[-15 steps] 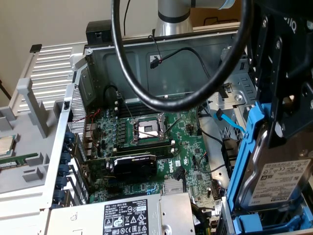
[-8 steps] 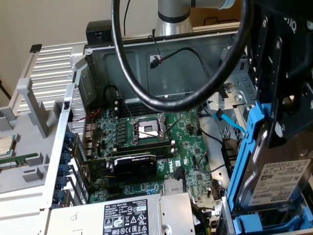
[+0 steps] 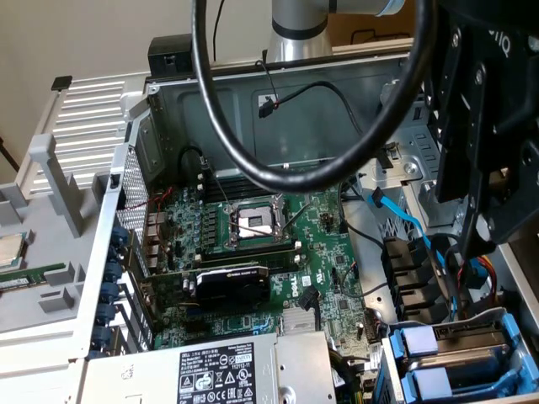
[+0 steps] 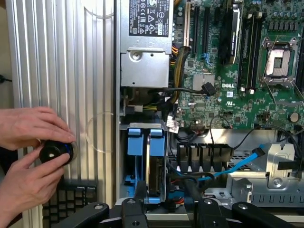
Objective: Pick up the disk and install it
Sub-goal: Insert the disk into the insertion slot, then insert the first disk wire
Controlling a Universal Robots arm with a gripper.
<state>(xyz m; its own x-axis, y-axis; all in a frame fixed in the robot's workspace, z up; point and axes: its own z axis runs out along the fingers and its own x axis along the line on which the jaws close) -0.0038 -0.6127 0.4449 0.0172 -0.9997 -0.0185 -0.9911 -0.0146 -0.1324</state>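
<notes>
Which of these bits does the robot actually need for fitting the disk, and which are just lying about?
Job: silver metal disk in bright blue plastic carrier; open grey metal computer case.
Lying about: small square silver processor chip; green memory stick; black round part a person is holding.

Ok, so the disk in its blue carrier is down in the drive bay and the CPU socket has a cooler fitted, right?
Not quite. The CPU socket is bare, with no cooler on it; the exterior view shows that. The disk in its blue carrier is down in the drive bay.
</notes>
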